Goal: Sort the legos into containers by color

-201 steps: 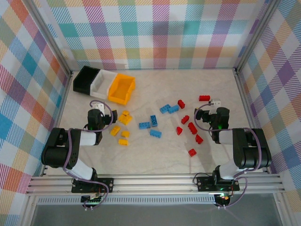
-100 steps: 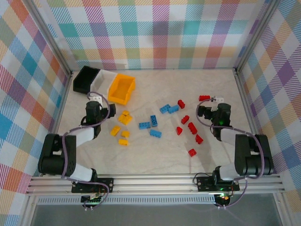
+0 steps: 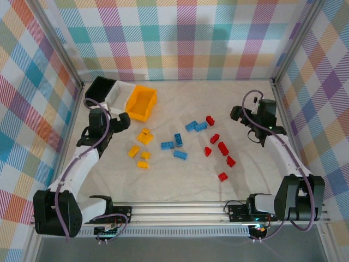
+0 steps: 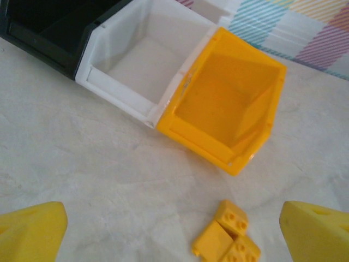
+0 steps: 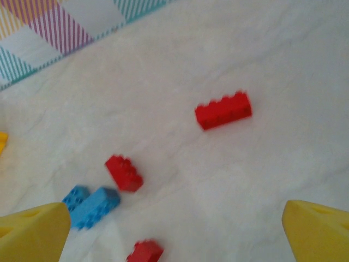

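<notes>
Both arms have unfolded since a second ago. The left gripper has risen nearly straight up, and the right gripper has risen nearly in place. The bricks themselves lie where they lay. Each gripper stands spread wide, hanging above the table, with nothing between its fingers and touching nothing (the yellow fingertips sit at the bottom corners of each wrist view). Ahead of the left gripper, the black bin, white bin and yellow bin touch side by side in a row, the yellow one skewed. A small clump of yellow bricks lies just before it. Below the right gripper lies a long red brick, with a shorter red brick and blue bricks further left. All the legos are on the table: yellow left of centre, blue legos in the middle, red legos to the right. The near edge of the table, between the arms, is open. The bins crowd the far left wall, and the right gripper has some room on its rail side.
</notes>
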Robot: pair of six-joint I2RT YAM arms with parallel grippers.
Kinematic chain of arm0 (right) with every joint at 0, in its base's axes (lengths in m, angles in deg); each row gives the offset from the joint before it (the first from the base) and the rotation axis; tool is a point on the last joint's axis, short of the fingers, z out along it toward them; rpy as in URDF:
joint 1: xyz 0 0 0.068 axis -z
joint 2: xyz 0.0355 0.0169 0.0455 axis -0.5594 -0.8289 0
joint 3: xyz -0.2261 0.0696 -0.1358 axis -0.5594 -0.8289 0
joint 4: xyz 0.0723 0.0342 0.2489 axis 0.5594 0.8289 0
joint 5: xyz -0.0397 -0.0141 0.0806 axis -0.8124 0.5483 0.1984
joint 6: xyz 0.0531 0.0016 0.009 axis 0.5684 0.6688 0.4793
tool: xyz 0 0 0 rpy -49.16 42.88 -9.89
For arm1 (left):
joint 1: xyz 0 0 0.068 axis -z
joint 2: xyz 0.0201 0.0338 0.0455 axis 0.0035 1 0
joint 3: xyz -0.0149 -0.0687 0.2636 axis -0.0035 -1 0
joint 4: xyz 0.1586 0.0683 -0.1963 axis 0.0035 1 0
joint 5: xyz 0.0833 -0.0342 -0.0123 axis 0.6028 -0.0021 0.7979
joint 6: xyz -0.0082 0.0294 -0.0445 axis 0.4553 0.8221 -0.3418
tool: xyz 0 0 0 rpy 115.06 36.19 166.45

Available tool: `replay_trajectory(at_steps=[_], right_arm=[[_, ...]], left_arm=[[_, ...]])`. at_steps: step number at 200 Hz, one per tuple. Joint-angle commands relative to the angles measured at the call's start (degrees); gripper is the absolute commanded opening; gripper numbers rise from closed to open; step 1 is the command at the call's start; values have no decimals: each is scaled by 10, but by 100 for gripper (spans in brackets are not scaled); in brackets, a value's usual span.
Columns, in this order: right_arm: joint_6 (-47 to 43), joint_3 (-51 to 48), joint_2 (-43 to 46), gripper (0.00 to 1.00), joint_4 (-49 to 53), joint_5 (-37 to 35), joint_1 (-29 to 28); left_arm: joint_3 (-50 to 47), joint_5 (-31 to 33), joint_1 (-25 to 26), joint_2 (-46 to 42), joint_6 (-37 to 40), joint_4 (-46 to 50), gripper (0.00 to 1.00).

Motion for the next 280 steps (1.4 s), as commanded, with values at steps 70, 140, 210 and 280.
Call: replay_trajectory(at_steps=[70,140,210,280], right_arm=[[82,103,-66,100,273,86,-156],[109,168,-119,100,287,94,-197],[94,242,-162,100,318,98,-197],[82,288,-197,100,337,101,-197]], left_arm=[[158,-86,6,47,25,313,100],[344,-121,42,295,69,322,97],[541,-125,71,510,88,326,97],[691,-125,93,647,92,352,95]])
